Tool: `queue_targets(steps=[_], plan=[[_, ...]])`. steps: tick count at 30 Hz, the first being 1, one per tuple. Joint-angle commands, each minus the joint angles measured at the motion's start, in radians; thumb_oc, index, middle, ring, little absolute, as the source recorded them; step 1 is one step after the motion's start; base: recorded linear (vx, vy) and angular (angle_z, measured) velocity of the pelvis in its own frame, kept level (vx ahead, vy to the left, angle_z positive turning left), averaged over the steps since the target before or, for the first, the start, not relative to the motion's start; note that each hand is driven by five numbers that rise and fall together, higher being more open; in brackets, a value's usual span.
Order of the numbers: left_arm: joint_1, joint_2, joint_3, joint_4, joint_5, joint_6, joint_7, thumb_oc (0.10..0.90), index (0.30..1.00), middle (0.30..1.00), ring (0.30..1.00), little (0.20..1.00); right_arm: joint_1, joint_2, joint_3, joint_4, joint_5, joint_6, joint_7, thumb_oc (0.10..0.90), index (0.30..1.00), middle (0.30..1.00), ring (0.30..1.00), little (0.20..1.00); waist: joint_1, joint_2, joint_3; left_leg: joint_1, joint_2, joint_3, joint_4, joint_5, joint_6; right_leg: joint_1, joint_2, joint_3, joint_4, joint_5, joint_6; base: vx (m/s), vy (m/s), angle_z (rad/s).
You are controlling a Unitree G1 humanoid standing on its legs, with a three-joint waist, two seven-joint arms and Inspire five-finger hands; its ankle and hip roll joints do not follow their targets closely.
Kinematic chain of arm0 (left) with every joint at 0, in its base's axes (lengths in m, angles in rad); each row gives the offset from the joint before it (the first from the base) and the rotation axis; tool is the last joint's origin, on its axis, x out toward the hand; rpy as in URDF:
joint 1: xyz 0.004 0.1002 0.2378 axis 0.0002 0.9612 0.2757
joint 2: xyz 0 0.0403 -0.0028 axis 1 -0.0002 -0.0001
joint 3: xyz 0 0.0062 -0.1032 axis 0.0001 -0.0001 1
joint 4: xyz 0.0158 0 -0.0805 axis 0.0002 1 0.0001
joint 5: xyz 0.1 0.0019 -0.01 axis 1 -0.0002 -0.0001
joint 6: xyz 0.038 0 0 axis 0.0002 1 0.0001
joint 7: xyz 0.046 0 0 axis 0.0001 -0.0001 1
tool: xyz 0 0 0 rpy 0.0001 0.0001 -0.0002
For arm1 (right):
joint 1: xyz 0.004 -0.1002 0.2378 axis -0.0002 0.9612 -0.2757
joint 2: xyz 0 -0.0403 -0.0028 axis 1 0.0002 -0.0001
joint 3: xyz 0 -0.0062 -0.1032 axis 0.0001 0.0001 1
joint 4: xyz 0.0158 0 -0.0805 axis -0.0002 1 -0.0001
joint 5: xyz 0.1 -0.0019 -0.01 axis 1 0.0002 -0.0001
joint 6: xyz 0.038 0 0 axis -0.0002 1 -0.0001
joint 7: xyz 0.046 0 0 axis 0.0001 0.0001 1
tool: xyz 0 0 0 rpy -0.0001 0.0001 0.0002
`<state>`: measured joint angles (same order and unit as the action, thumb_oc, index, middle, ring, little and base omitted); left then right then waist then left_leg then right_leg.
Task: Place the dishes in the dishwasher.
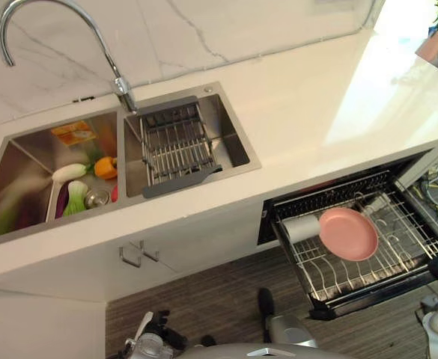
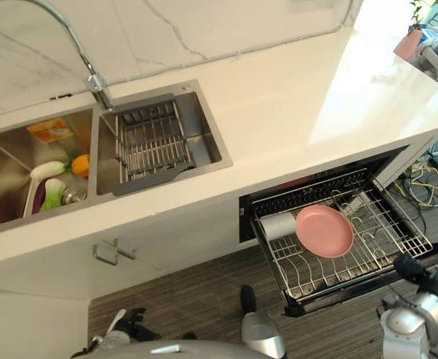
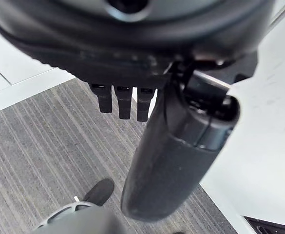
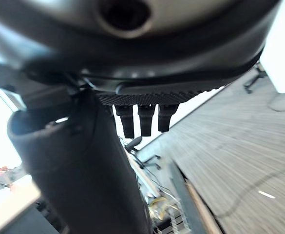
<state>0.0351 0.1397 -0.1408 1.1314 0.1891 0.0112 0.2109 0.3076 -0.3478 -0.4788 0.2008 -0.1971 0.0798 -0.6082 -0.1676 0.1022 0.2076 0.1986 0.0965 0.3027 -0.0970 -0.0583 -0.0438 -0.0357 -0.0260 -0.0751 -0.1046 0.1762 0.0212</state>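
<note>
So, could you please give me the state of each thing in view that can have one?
dishwasher rack: pulled out, open.
pink plate: loaded, lying in the dishwasher rack.
white cup: loaded, on its side beside the pink plate.
sink drainer basket: empty, sitting in the sink's right basin.
left hand: open, holding nothing.
right hand: open, holding nothing.

My glossy white stone-look worktop [image 1: 308, 112] carries a brushed steel double sink [image 1: 226, 138] at its left end; below its front edge, a matt pink plastic-looking plate [image 1: 347, 233] leans in my dishwasher's shiny wire rack [image 1: 398, 247]
</note>
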Motion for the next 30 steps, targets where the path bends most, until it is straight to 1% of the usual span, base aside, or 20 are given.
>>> queue_targets(steps=[1,2,3,4,5,6,7,8,9,10,12,17,19,21,22,25,26,27,28,30], plan=[[-0.039,0.035,-0.024,0.022,0.028,-0.002,0.014,0.8,0.9,0.9,0.9,0.9,-0.044,-0.033,-0.038,-0.074,0.014,-0.047,-0.087,0.8,0.9,0.9,0.9,0.9,0.007,-0.039,0.009,-0.008,-0.006,-0.049,0.014,0.013,-0.03,0.151,-0.076,0.005,0.02,-0.211,0.107,0.0,0.0,0.0],[-0.039,0.035,-0.027,0.019,0.026,-0.002,0.015,0.8,0.9,0.9,0.9,0.9,-0.044,-0.025,-0.026,-0.063,0.017,-0.046,-0.094,0.725,0.787,0.787,0.787,0.787,0.004,-0.034,0.011,-0.009,-0.009,-0.054,0.015,0.013,-0.029,0.151,-0.076,0.007,0.02,-0.211,0.105,-0.04,0.029,0.0],[-0.042,0.033,-0.034,0.012,0.02,-0.004,0.019,0.8,0.9,0.9,0.9,0.9,-0.043,-0.01,0.009,-0.038,0.026,-0.045,-0.092,0.574,0.561,0.561,0.561,0.561,0.002,-0.024,0.016,-0.013,-0.012,-0.064,0.016,0.014,-0.028,0.149,-0.078,0.008,0.022,-0.213,0.103,-0.03,0.023,-0.02],[-0.041,0.034,-0.033,0.012,0.019,-0.004,0.02,0.8,0.9,0.9,0.9,0.9,-0.045,-0.011,0.01,-0.034,0.027,-0.047,-0.093,0.554,0.531,0.531,0.531,0.531,0.0,-0.025,0.016,-0.014,-0.012,-0.066,0.016,0.014,-0.028,0.15,-0.078,0.006,0.022,-0.213,0.103,-0.04,0.012,0.0],[-0.044,0.034,-0.036,0.009,0.014,-0.003,0.021,0.8,0.9,0.9,0.9,0.9,-0.053,-0.003,0.027,-0.011,0.047,-0.049,-0.092,0.435,0.352,0.352,0.352,0.352,0.0,-0.023,0.018,-0.018,-0.014,-0.072,0.017,0.015,-0.027,0.149,-0.079,0.005,0.024,-0.213,0.102,-0.03,0.003,0.07],[-0.046,0.032,-0.037,0.009,0.0,-0.004,0.03,0.8,0.9,0.9,0.9,0.9,-0.068,0.016,0.069,0.039,0.097,-0.061,-0.092,0.4,0.3,0.3,0.3,0.3,0.005,-0.016,0.021,-0.022,-0.018,-0.084,0.018,0.016,-0.025,0.149,-0.082,0.001,0.03,-0.216,0.097,-0.03,0.003,0.11],[-0.045,0.033,-0.037,0.009,-0.001,-0.004,0.03,0.8,0.9,0.9,0.9,0.9,-0.07,0.014,0.071,0.044,0.1,-0.064,-0.093,0.4,0.3,0.3,0.3,0.3,0.003,-0.017,0.021,-0.023,-0.018,-0.086,0.019,0.016,-0.025,0.149,-0.082,0.0,0.03,-0.217,0.097,-0.03,0.002,0.14],[-0.045,0.032,-0.037,0.008,-0.011,-0.004,0.034,0.8,0.9,0.9,0.9,0.9,-0.084,0.019,0.097,0.075,0.13,-0.073,-0.085,0.4,0.3,0.3,0.3,0.3,0.006,-0.015,0.024,-0.025,-0.02,-0.094,0.019,0.017,-0.025,0.148,-0.084,-0.003,0.037,-0.219,0.093,-0.03,0.0,0.16],[-0.045,0.033,-0.045,0.009,-0.015,-0.004,0.034,0.8,0.9,0.9,0.9,0.9,-0.103,0.02,0.123,0.152,0.175,-0.075,-0.063,0.4,0.3,0.3,0.3,0.3,0.015,-0.011,0.028,-0.029,-0.023,-0.105,0.018,0.018,-0.023,0.145,-0.085,-0.01,0.047,-0.222,0.089,-0.03,-0.001,0.18],[-0.045,0.033,-0.044,0.009,-0.016,-0.004,0.034,0.8,0.9,0.9,0.9,0.9,-0.11,0.015,0.125,0.165,0.181,-0.083,-0.063,0.4,0.3,0.3,0.3,0.3,0.012,-0.012,0.029,-0.03,-0.023,-0.107,0.018,0.018,-0.023,0.144,-0.085,-0.012,0.049,-0.224,0.089,-0.03,-0.001,0.21],[-0.044,0.035,-0.046,0.011,-0.021,-0.005,0.034,0.8,0.9,0.9,0.9,0.9,-0.143,0.008,0.161,0.189,0.197,-0.09,-0.053,0.4,0.3,0.3,0.3,0.3,0.02,-0.008,0.032,-0.034,-0.025,-0.118,0.017,0.02,-0.024,0.144,-0.087,-0.022,0.051,-0.225,0.086,-0.03,-0.004,0.23],[-0.03,0.041,-0.041,0.036,-0.033,-0.005,0.04,0.8,0.9,0.9,0.9,0.9,-0.222,-0.003,0.221,0.265,0.259,-0.124,-0.012,0.4,0.3,0.3,0.3,0.3,0.062,-0.007,0.04,-0.041,-0.032,-0.158,0.015,0.029,-0.027,0.167,-0.095,-0.074,0.052,-0.233,0.086,-0.02,-0.023,0.2],[-0.019,0.045,-0.04,0.046,-0.034,-0.005,0.042,0.8,0.9,0.9,0.9,0.9,-0.258,-0.018,0.234,0.295,0.268,-0.125,-0.006,0.4,0.3,0.3,0.3,0.3,0.082,-0.005,0.038,-0.042,-0.034,-0.172,0.014,0.03,-0.027,0.176,-0.099,-0.094,0.054,-0.237,0.085,-0.01,-0.025,0.31],[-0.005,0.051,-0.041,0.059,-0.04,-0.01,0.042,0.8,0.9,0.9,0.9,0.9,-0.339,-0.06,0.266,0.348,0.254,-0.123,-0.005,0.4,0.3,0.3,0.3,0.3,0.117,-0.002,0.035,-0.046,-0.037,-0.198,0.013,0.033,-0.028,0.19,-0.105,-0.129,0.052,-0.242,0.084,0.0,-0.027,0.38],[-0.006,0.051,-0.041,0.059,-0.04,-0.01,0.042,0.8,0.9,0.9,0.9,0.9,-0.342,-0.061,0.267,0.352,0.255,-0.125,-0.005,0.4,0.3,0.3,0.3,0.3,0.116,-0.001,0.036,-0.046,-0.038,-0.199,0.014,0.033,-0.028,0.191,-0.106,-0.131,0.052,-0.242,0.084,0.0,-0.033,0.35],[0.006,0.062,-0.054,0.067,-0.048,-0.022,0.039,0.8,0.9,0.9,0.9,0.9,-0.438,-0.127,0.29,0.442,0.268,-0.128,0.005,0.4,0.3,0.3,0.3,0.3,0.159,0.001,0.028,-0.053,-0.043,-0.231,0.015,0.038,-0.031,0.213,-0.113,-0.173,0.046,-0.246,0.085,-0.01,-0.031,0.29],[0.005,0.061,-0.054,0.067,-0.048,-0.022,0.038,0.8,0.9,0.9,0.9,0.9,-0.441,-0.129,0.291,0.447,0.269,-0.13,0.006,0.4,0.3,0.3,0.3,0.3,0.157,0.001,0.029,-0.053,-0.044,-0.234,0.015,0.038,-0.031,0.215,-0.114,-0.176,0.045,-0.246,0.086,0.0,-0.053,0.41],[0.01,0.076,-0.065,0.067,-0.071,-0.032,0.036,0.8,0.9,0.9,0.9,0.9,-0.519,-0.208,0.306,0.525,0.269,-0.127,0.017,0.4,0.3,0.3,0.3,0.3,0.192,0.004,0.023,-0.065,-0.05,-0.262,0.016,0.048,-0.037,0.233,-0.121,-0.218,0.036,-0.248,0.086,0.0,-0.039,0.5],[0.009,0.075,-0.066,0.067,-0.072,-0.032,0.036,0.8,0.9,0.9,0.9,0.9,-0.523,-0.21,0.307,0.53,0.27,-0.13,0.018,0.4,0.3,0.3,0.3,0.3,0.189,0.005,0.024,-0.066,-0.05,-0.264,0.016,0.048,-0.037,0.234,-0.122,-0.221,0.036,-0.248,0.086,0.01,-0.047,0.53],[0.014,0.081,-0.073,0.063,-0.091,-0.04,0.036,0.8,0.9,0.9,0.9,0.9,-0.575,-0.248,0.335,0.557,0.268,-0.131,0.029,0.4,0.3,0.3,0.3,0.3,0.209,0.006,0.019,-0.079,-0.054,-0.282,0.018,0.058,-0.045,0.239,-0.128,-0.247,0.031,-0.245,0.086,0.0,-0.027,0.55]])
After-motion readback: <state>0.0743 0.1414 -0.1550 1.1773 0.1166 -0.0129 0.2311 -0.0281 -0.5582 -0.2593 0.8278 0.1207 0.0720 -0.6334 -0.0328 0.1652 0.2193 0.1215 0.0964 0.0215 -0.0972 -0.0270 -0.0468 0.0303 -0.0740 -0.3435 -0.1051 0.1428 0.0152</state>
